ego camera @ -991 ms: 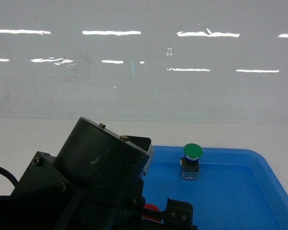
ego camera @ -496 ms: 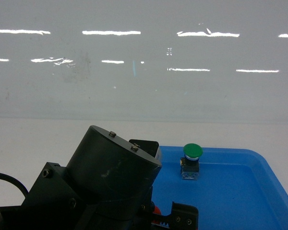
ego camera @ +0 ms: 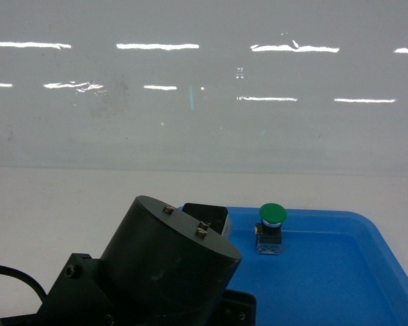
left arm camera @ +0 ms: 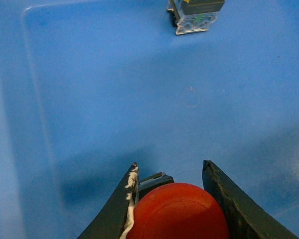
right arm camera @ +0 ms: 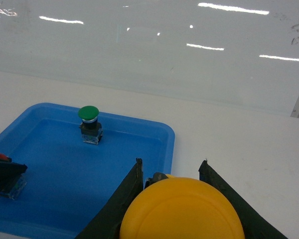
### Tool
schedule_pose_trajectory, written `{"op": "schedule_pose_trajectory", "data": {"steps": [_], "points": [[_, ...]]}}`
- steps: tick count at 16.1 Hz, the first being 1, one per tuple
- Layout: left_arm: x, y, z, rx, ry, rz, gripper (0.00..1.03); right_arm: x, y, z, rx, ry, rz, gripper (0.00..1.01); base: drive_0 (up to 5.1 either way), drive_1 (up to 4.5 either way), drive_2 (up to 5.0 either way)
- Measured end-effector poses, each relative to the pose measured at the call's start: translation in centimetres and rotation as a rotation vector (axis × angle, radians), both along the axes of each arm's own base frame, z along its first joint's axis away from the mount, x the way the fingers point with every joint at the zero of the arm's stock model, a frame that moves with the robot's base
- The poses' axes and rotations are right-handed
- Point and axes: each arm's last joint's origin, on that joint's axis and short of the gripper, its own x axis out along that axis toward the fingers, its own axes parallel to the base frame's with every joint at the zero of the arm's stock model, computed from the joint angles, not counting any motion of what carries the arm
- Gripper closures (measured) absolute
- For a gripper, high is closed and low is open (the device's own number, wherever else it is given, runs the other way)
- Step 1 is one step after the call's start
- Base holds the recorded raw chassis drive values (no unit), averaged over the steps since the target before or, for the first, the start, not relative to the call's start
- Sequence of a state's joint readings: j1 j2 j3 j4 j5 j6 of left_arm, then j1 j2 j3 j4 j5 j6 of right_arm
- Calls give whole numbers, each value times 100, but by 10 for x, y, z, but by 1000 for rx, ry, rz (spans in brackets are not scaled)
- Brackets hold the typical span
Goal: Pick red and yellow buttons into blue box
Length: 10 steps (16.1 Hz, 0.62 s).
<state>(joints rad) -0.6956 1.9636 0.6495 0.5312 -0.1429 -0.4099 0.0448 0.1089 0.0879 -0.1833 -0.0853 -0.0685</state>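
In the left wrist view my left gripper (left arm camera: 170, 164) is shut on the red button (left arm camera: 179, 211). Its round cap fills the space between both fingers, above the floor of a shallow blue tray (left arm camera: 89, 99). The right wrist view shows my right gripper (right arm camera: 171, 162) shut on the yellow button (right arm camera: 182, 211), held over the tray's right rim (right arm camera: 170, 149) and the white table. The left gripper's fingers (right arm camera: 7, 172) show at that view's left edge with a bit of red cap. From the head, the left arm (ego camera: 163, 272) hides its own gripper. The blue tray is in view.
A green-capped button (ego camera: 272, 227) stands upright near the back of the tray (ego camera: 340, 272); it also shows as the green button (right arm camera: 88, 119) and as a clear switch body (left arm camera: 195, 12). White table (right arm camera: 249, 149) surrounds the tray, with a glossy wall (ego camera: 204, 102) behind.
In the head view the left arm has swung to the right and lower. The red cap that showed below it is now hidden. The green button has not moved.
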Motion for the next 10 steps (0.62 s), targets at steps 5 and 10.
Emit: {"op": "schedule_pose_trajectory", "data": {"steps": [5,10], "points": [[14,26,67,-16,-219,67,71,0,0,0,0,0,0,70,0,0,0],[3,96,133,12,-559,270,71,0,0,0,0,0,0,70,0,0,0]]}}
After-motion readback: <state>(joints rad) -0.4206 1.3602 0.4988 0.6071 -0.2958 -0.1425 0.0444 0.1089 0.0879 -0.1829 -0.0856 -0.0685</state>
